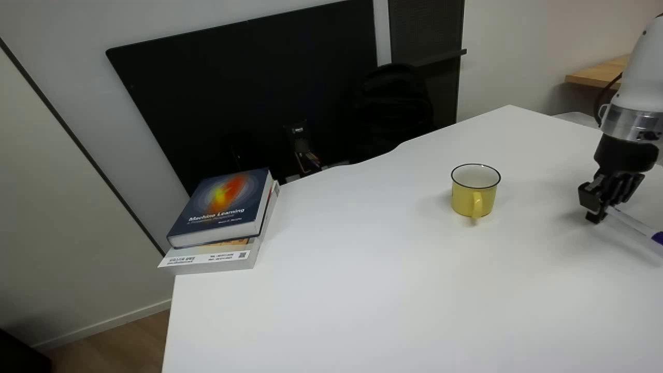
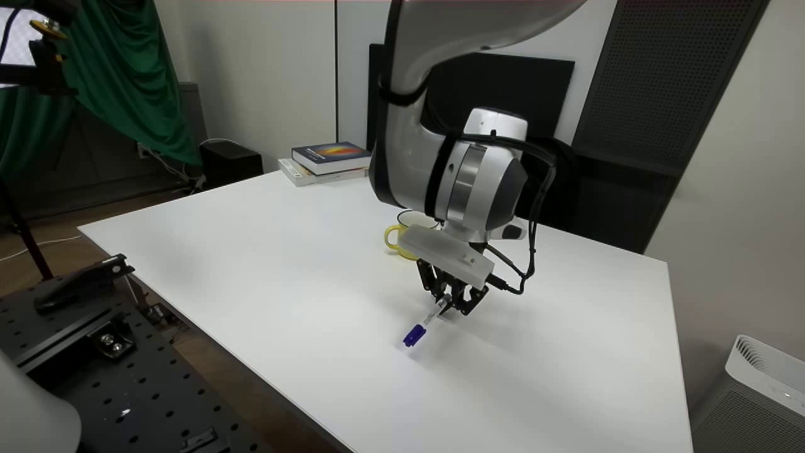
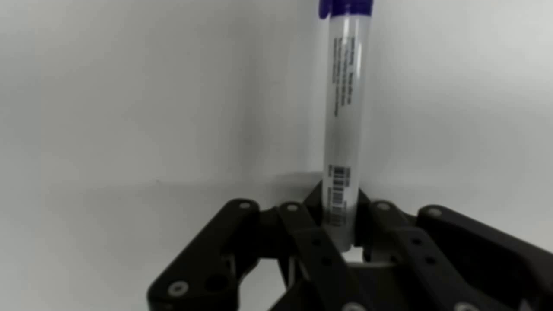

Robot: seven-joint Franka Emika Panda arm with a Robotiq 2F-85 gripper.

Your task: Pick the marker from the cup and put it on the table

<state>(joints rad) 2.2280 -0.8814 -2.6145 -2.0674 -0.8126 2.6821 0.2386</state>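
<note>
The marker, white with a dark blue-purple cap, shows in both exterior views point(image 1: 633, 223) point(image 2: 435, 311) and in the wrist view point(image 3: 344, 112). My gripper point(image 1: 595, 211) is shut on its uncapped end; the fingers flank it in the wrist view point(image 3: 340, 216). The marker lies nearly level and points away from the fingers, low over the white table point(image 1: 336, 300). I cannot tell whether it touches the top. The yellow cup point(image 1: 474, 199) stands upright on the table, apart from the gripper. It has a handle and a dark rim. The arm partly hides it in an exterior view point(image 2: 416, 219).
Two stacked books point(image 1: 222, 207) lie at a table corner, also in an exterior view point(image 2: 330, 160). A black backpack point(image 1: 396, 109) and a dark panel point(image 1: 248, 93) stand behind the table. A white appliance point(image 2: 764, 390) stands beside it on the floor.
</note>
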